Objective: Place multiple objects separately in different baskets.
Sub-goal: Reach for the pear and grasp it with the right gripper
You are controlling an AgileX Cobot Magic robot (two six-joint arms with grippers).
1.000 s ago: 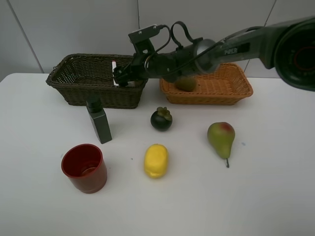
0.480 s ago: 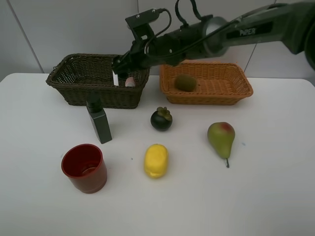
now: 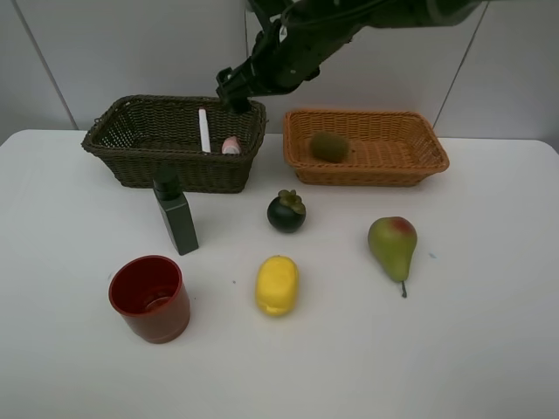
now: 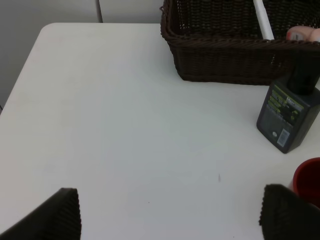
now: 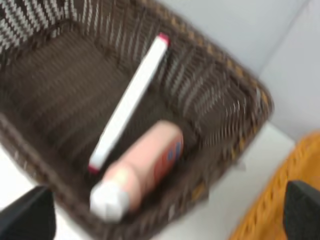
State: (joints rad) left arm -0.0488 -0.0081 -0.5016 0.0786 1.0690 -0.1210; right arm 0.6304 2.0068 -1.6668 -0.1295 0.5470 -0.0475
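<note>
Exterior high, left to right: the dark basket [image 3: 131, 144] holds the white marker [image 3: 203, 129], lying across its short way, with the pink bottle [image 3: 231, 145] just beside it at the right end. The right gripper [image 3: 234, 94] hangs over that basket's right rim. The orange basket [image 3: 437, 153] beside it holds the kiwi [image 3: 328, 146]. On the table [image 3: 489, 332] in front, apart from one another, are the red cup [image 3: 150, 297], green bottle [image 3: 177, 218], lemon [image 3: 278, 285], mangosteen [image 3: 286, 211] and pear [image 3: 392, 245].

Right wrist view, blurred, adds what the exterior can't. The jaws are spread wide with nothing between them. The marker and pink bottle lie loose on the basket floor below.

The left gripper [image 4: 170, 220] is out of the exterior frame. Left wrist view shows it spread wide and empty over bare table, with the green bottle and the cup's edge near.

Our read is that five items are left to place. The cup and green bottle sit on the left arm's side, so we'd give them to the left arm. The bottle stands upright with its long axis vertical, which suits a side grasp. From the right gripper, everything lies forward and down. The mangosteen is nearest it, and the pear is on its own side.
</note>
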